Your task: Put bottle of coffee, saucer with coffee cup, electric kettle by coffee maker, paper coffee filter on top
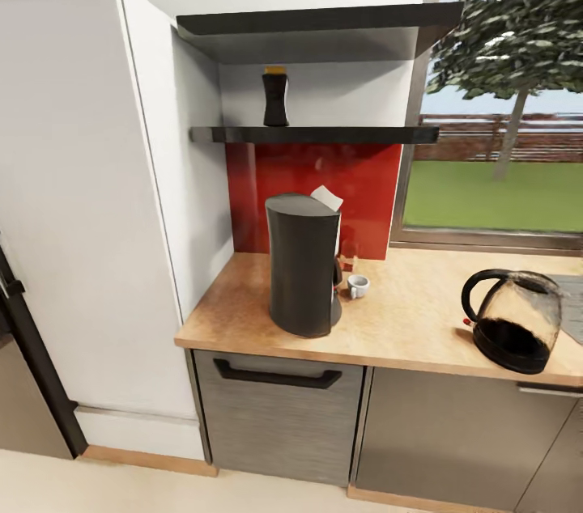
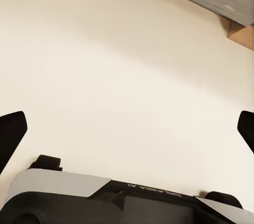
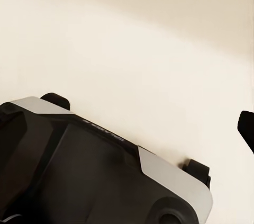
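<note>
Wooden counter point(image 1: 405, 319) runs from a white cabinet point(image 1: 81, 197): upright coffee maker point(image 1: 304, 264) with filter point(image 1: 326, 197) on top, cup point(image 1: 358, 285) just beside, kettle point(image 1: 515, 319) well right. Bottle point(image 1: 275, 95) stands on the shelf point(image 1: 340, 134). Left gripper point(image 2: 127, 128) spread wide, empty; right's opening is wide too.

1. The left gripper point(image 2: 127, 128) points down at the floor; its two dark fingertips point(image 2: 11, 134) sit at opposite edges of the left wrist view, spread wide with nothing between them.
2. Below it in that view lies the robot's base point(image 2: 106, 197), grey and black with small wheels.
3. In the right wrist view one dark fingertip point(image 3: 246, 128) of the right gripper shows at the frame edge; the other is at the opposite edge, dark against the base, so its spread is wide.
4. The base point(image 3: 95, 171) lies under it as well.
</note>
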